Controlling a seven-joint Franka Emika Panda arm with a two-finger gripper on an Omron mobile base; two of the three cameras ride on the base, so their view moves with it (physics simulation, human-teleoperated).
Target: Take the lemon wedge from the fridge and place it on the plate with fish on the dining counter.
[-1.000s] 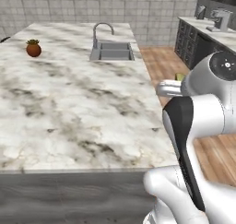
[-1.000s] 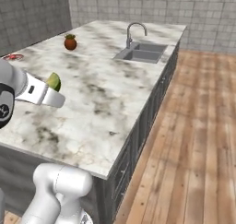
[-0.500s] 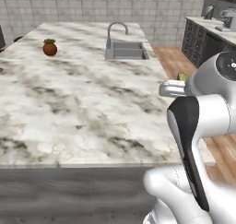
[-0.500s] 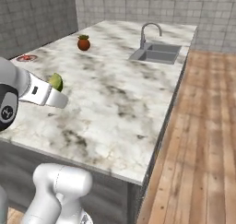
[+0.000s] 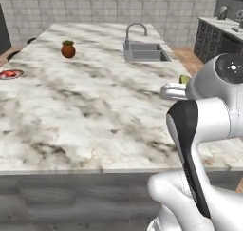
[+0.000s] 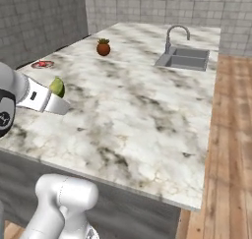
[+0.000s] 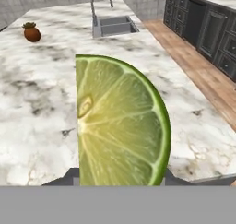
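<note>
Pineapple, tiled walls and dark cabinets

A small round brown pineapple point(image 5: 68, 50) with a green crown stands on the marble top, well to the left of the steel sink point(image 5: 144, 52) and its curved faucet point(image 5: 135, 29). Grey tiled walls point(image 5: 114, 6) close off the back of the room. Dark cabinets point(image 5: 216, 38) line the right side under a pale worktop, with a kettle-like object point(image 5: 222, 12) on it, too small to tell exactly. A wooden plank floor point(image 6: 224, 149) runs along the island's right side.
</note>
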